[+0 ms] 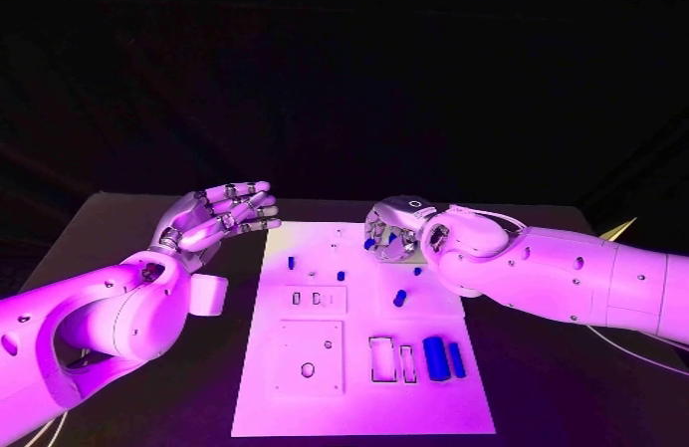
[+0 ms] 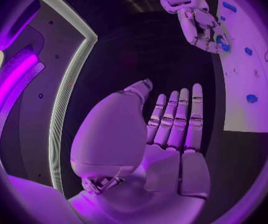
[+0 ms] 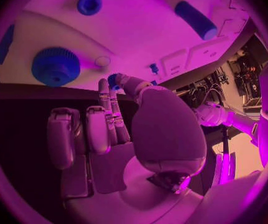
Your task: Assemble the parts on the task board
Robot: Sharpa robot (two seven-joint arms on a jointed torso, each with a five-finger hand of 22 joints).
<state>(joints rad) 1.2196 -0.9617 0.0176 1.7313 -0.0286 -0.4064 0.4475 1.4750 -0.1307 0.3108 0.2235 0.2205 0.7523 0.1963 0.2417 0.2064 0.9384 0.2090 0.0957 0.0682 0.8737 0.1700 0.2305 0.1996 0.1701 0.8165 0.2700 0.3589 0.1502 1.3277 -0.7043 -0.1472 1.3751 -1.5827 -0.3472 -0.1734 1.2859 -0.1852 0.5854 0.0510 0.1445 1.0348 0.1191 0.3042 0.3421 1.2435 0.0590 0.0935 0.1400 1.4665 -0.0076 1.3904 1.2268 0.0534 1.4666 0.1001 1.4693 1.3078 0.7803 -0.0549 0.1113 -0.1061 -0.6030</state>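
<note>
The right robot hand [image 1: 395, 233] hovers over the white flat task board's [image 1: 359, 387] far end, apparently pinching a small blue part [image 3: 114, 78] at its fingertips, with seating judged next; the left robot hand [image 1: 215, 218] waits spread beside the board.

The white board [image 1: 359, 377] lies flat on the worktop, with small blue pegs [image 1: 399, 298] standing mid-board, two blue cylinders [image 1: 436, 357] lying near its right edge, and a blue gear [image 3: 54, 66].
</note>
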